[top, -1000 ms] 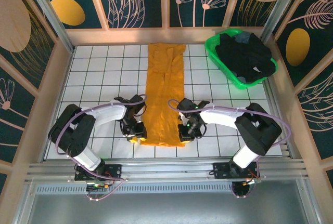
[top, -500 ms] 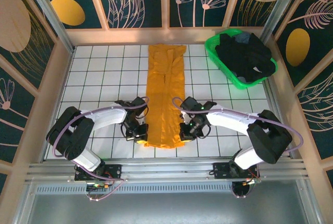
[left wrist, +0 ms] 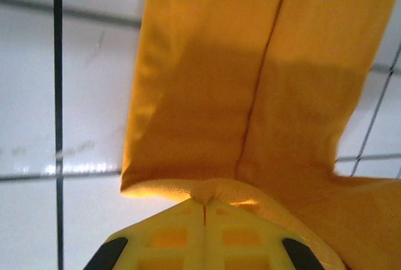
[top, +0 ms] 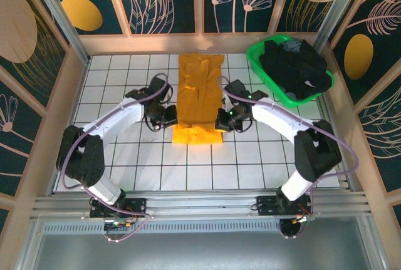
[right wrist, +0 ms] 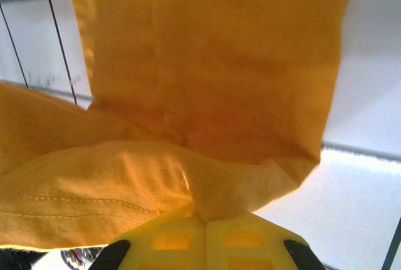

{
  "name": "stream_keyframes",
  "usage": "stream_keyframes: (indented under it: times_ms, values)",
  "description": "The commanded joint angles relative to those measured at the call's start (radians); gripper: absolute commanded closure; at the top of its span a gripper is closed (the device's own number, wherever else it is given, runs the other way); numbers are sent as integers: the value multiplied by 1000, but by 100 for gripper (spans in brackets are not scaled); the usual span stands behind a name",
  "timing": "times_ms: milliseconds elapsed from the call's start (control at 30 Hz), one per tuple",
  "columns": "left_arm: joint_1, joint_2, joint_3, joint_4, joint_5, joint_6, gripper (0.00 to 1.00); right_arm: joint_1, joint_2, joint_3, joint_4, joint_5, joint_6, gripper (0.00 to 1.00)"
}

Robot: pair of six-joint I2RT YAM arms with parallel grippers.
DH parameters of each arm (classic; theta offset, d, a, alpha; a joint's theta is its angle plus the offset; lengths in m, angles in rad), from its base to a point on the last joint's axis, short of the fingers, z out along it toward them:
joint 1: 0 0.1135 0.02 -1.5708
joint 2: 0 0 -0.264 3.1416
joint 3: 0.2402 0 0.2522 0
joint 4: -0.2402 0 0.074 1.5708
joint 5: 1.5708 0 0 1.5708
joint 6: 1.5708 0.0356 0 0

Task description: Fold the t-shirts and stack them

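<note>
While the left gripper has its yellow pads pressed flat against each other, a pinch of orange cloth is bunched right at the seam where they meet, so it is clamped on the shirt's left edge. From that pinch the fabric spreads away over a lower layer of the same cloth, which has a long crease running off toward the far side. The right gripper looks much the same: its jaws are together with a gathered fold of the cloth caught between them, on the shirt's right edge, and a stitched hem shows on the fabric to its left.

From above, the two grippers face each other across the mustard-orange t-shirt, roughly halfway between the near and far sides of the table. That shirt lies as a narrow strip in the middle of the white gridded surface, reaching to the far edge. Its near end is a straight fold, just nearer than the grippers, where the cloth is doubled over itself.

Well apart, in the far right corner, a bright green basket holds a heap of dark t-shirts, one draped toward its near rim.
</note>
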Motion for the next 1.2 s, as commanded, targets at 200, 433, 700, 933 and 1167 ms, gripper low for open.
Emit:
stream_keyframes:
  times_ms: [200,433,700,933,1167]
  values:
    - [72,246,296,58,-41,-15,100,-111,284,384,-72,96,-6,100]
    - [117,437,499,50,-44,8,100,-167,468,617,-104,91,-13,100]
    - [147,634,717,62,-41,0,100,-206,667,838,-160,79,-14,100]
    - [153,677,791,38,-68,5,49,-241,658,834,-95,97,-25,45]
    - [154,381,368,133,-67,-47,43,-252,462,641,-52,187,-52,30]
